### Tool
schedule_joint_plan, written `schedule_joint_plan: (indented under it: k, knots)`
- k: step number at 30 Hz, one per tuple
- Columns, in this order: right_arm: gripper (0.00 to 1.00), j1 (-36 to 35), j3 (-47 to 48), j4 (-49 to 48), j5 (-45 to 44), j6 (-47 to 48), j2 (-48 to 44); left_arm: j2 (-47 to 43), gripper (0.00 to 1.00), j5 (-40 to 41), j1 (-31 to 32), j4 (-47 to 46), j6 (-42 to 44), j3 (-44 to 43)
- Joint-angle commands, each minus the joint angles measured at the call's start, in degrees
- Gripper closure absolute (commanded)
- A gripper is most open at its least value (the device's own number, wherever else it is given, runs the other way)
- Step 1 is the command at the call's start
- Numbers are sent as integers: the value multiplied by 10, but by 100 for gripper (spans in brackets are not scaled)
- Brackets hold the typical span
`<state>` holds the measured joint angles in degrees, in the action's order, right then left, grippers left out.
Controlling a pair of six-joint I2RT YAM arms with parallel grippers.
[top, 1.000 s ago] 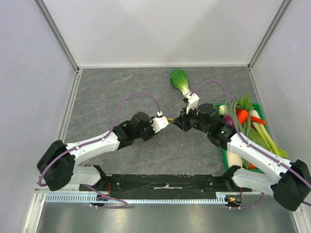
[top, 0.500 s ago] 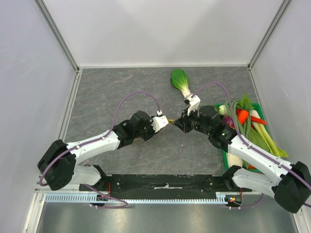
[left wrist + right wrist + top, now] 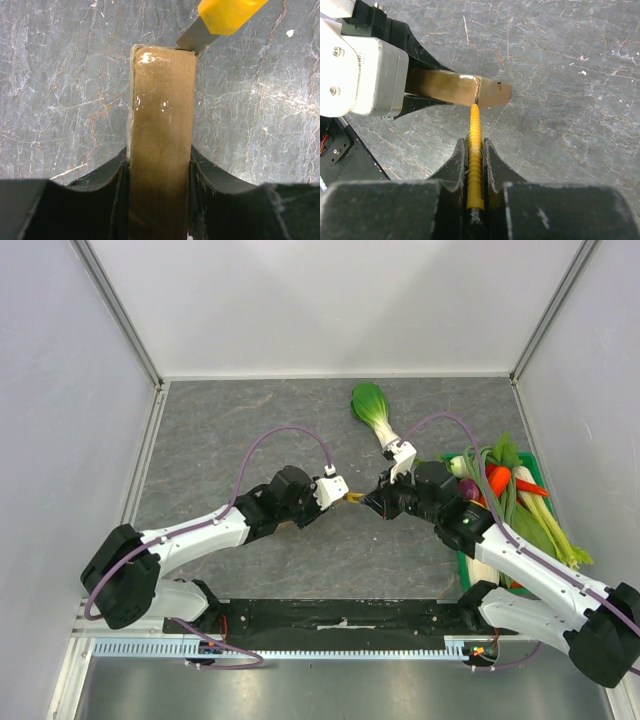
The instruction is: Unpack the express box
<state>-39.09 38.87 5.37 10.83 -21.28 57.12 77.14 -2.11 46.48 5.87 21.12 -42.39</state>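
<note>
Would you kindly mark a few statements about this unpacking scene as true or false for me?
1. The left gripper grips the express box. True.
2. The right gripper is open and empty. False: it is shut on a yellow utility knife.
3. The knife's blade meets the box's free end. True.
4. The bok choy lies inside the green crate. False: it lies on the table, outside the crate.

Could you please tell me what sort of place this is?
Probably a robotics lab test cell: plain white panel walls on aluminium framing, a grey stone-look table, and a left arm and right arm bolted at its near edge.
</note>
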Motion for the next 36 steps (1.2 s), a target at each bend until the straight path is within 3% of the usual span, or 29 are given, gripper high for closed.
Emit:
schedule_joint_plan:
  k: [1, 4, 8, 11, 16, 17, 20, 25, 29, 36]
  knots:
    - [100, -11, -16, 125, 78, -6, -11, 43, 94, 33, -24, 88, -59, 27]
    - [100, -9, 0, 137, 47, -5, -24, 38, 92, 26, -24, 91, -59, 22]
    - [100, -7, 46, 144, -45, -8, -51, 14, 80, -3, -24, 81, -63, 15]
    - [100, -5, 90, 141, -108, -2, -52, -2, 57, -8, -24, 62, -73, 6]
    - [100, -3, 154, 134, -181, 11, 11, -1, 39, -22, -24, 14, -80, -11]
    - [100, -3, 161, 131, -192, 17, 24, 2, 25, -22, -24, 11, -80, -15]
    - [100, 2, 198, 116, -226, 27, 77, 1, 15, -13, -24, -12, -79, -9]
    - [100, 9, 253, 83, -229, 15, 192, -1, 13, 2, -24, -50, -80, 8]
    - [100, 18, 262, 1, -185, -6, 270, -9, 13, 6, -24, -57, -79, 20]
    - [100, 61, 274, -128, -73, -110, 379, -22, 27, 19, -24, -45, -83, 24]
